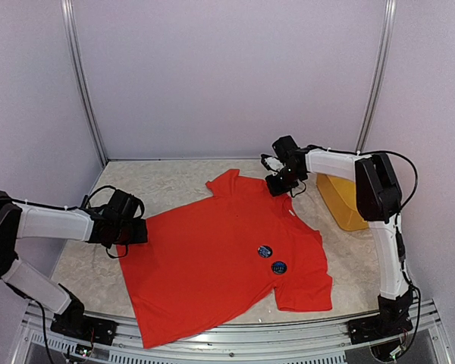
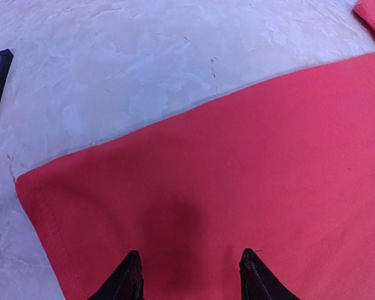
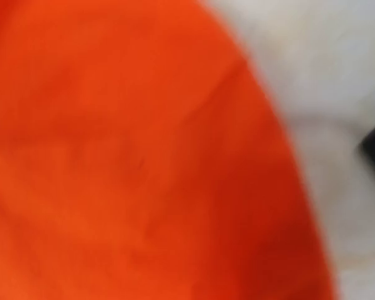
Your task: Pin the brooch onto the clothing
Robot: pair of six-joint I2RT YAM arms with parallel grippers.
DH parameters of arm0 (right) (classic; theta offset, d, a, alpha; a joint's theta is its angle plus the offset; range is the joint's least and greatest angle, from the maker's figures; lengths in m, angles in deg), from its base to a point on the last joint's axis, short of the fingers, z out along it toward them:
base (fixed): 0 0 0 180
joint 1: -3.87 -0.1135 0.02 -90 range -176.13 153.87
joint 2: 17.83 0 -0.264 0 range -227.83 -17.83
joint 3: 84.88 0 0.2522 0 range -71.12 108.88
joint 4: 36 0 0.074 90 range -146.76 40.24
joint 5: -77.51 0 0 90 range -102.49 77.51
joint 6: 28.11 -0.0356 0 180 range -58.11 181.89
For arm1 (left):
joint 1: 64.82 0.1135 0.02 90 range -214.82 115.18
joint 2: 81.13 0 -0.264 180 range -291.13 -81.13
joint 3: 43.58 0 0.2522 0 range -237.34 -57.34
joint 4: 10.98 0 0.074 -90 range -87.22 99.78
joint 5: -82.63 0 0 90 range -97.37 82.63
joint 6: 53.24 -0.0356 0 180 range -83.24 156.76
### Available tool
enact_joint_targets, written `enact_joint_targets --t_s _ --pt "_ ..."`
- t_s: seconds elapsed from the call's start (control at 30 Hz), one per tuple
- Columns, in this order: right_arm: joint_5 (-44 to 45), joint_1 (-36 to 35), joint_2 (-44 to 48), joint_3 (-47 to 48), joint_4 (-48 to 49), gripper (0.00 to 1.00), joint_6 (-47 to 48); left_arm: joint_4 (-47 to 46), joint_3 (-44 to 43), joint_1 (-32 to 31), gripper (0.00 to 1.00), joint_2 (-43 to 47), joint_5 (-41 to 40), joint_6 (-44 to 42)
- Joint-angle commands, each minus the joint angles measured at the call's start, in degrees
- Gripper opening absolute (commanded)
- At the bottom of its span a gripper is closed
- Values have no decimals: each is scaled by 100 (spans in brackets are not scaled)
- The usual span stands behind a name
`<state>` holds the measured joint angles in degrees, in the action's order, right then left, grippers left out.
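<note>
Two arms bracket the clothing (image 1: 205, 262), a red-orange T-shirt spread flat on the pale worktop (image 1: 167, 182). Its long axis appears to run from the hem under the left tool (image 2: 190, 278) to the neck end at the right tool (image 1: 282, 185). The left tool stands open, its two dark fingers (image 2: 130, 280) apart just above the fabric near a hem corner, gripping nothing; ahead of it the shirt's side edge gives way to bare worktop. The right tool is closed at the shirt's shoulder edge. Its own camera shows mostly blurred orange cloth, with pale worktop at the right, so whether it pinches fabric cannot be told. Two small round dark badges, the upper brooch (image 1: 265, 250) and the lower brooch (image 1: 279, 267), sit close together on the chest. They lie back toward the right arm's base from its tool and far across the shirt from the left tool; whether either is pinned or merely lying there is too small to tell. The right arm looks the nearer for any work on them, which would mean drawing back along the shirt toward its own base. Room is tighter on that side: a yellow basket (image 1: 341, 205) sits just to the outer side of the right tool, near the sleeve. The shirt's near hem corner lies at the worktop's front edge beside the left arm's base.
</note>
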<state>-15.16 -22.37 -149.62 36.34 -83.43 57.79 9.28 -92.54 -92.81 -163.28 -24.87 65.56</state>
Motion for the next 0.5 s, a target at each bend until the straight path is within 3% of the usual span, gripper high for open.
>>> enact_joint_targets --t_s 0.0,0.13,0.2,0.47 --pt "872 -13 72 547 -112 10 124 6 -366 8 52 349 28 -467" --pt "2335 68 112 458 296 35 601 -454 -487 -91 73 962 -119 -1259" --pt "2689 80 -118 702 333 37 1003 -603 -498 -99 81 1182 -154 -1577" --pt "3224 75 -1046 1863 168 36 1938 -504 -857 -120 82 996 -31 -1705"
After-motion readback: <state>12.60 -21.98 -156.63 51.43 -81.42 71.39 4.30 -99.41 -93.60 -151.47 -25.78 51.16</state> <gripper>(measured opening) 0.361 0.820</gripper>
